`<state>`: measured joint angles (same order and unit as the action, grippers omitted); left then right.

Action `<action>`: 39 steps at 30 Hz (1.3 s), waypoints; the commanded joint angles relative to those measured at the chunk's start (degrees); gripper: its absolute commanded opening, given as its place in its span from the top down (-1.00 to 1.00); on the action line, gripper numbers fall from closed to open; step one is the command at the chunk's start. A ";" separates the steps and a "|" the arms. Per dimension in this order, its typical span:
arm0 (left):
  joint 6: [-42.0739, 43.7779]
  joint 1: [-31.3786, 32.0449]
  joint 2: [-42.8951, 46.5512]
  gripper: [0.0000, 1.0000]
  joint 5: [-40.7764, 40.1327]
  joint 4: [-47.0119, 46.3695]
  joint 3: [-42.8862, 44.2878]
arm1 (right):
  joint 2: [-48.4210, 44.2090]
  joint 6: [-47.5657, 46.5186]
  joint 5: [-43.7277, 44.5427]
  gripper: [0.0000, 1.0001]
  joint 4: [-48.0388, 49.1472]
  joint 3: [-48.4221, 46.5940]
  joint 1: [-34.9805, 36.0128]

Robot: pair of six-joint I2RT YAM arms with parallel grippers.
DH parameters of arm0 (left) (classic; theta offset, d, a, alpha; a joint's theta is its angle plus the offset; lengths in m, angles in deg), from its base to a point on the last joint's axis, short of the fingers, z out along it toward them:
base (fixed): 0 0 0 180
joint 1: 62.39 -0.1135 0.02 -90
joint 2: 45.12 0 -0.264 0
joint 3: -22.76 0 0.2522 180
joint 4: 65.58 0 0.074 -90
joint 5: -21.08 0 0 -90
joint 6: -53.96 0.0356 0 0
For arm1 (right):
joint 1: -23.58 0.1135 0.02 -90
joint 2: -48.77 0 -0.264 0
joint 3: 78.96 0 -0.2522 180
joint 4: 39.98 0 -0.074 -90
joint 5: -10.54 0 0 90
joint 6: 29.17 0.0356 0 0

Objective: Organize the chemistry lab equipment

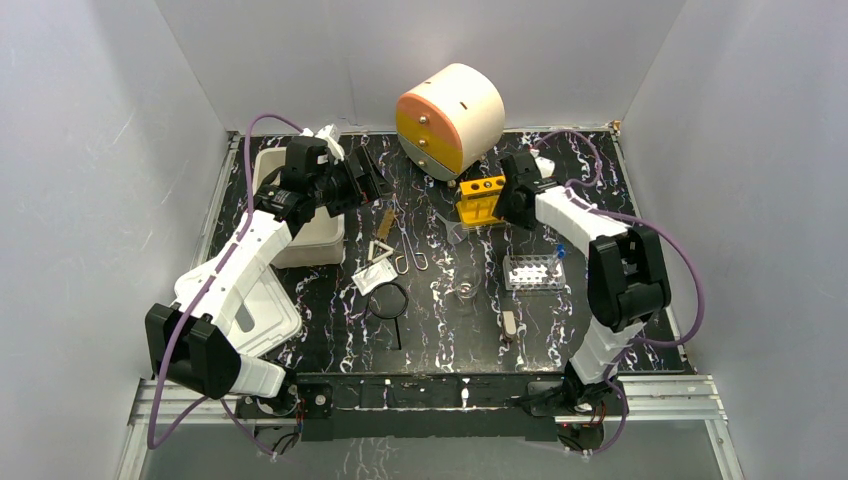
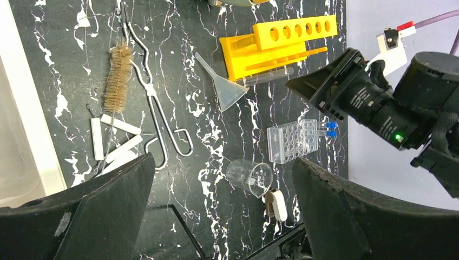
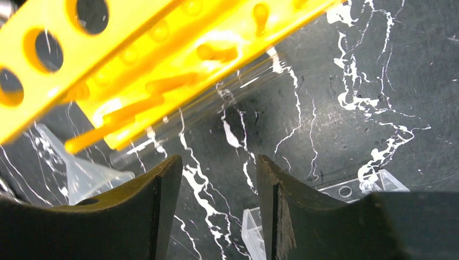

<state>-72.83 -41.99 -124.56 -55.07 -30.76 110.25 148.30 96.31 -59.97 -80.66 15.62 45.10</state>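
Note:
My left gripper (image 1: 368,180) is open and empty, held above the table's back left beside the white tub (image 1: 300,235); between its jaws (image 2: 224,208) I see bare table. Below it lie a brown bristle brush (image 2: 118,70), thin metal tongs (image 2: 157,105), a triangle with white sleeves (image 2: 115,138), a clear funnel (image 2: 227,91) and a clear beaker (image 2: 250,176) standing upright. The black ring with handle (image 1: 388,301) and white square pad (image 1: 372,277) lie mid-table. My right gripper (image 1: 498,197) is open and empty (image 3: 219,181), low beside the yellow test-tube rack (image 3: 135,65).
The cream-and-orange drawer unit (image 1: 450,118) stands at the back centre. A clear well tray (image 1: 531,270) with blue-capped tubes lies right of centre, a small cream clip (image 1: 510,323) nearer the front. A white lid (image 1: 268,312) lies front left. A clear tube (image 3: 216,105) lies along the rack's front edge.

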 commanded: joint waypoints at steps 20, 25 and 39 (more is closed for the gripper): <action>2.68 -0.22 1.39 -0.97 -1.78 1.36 2.90 | 8.86 25.93 7.57 -0.31 -0.20 -3.90 -3.50; 3.16 -0.22 1.60 -0.97 -2.24 1.90 3.07 | 10.11 25.55 7.70 -0.35 1.20 -3.67 -3.50; 3.05 -0.28 2.36 -0.97 -2.26 1.97 2.49 | 10.82 26.39 8.73 -0.12 -1.80 -4.42 -3.59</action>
<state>-70.52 -41.99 -124.54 -56.54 -29.05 111.30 158.83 121.52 -53.92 -80.42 13.44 41.90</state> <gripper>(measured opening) 0.983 0.616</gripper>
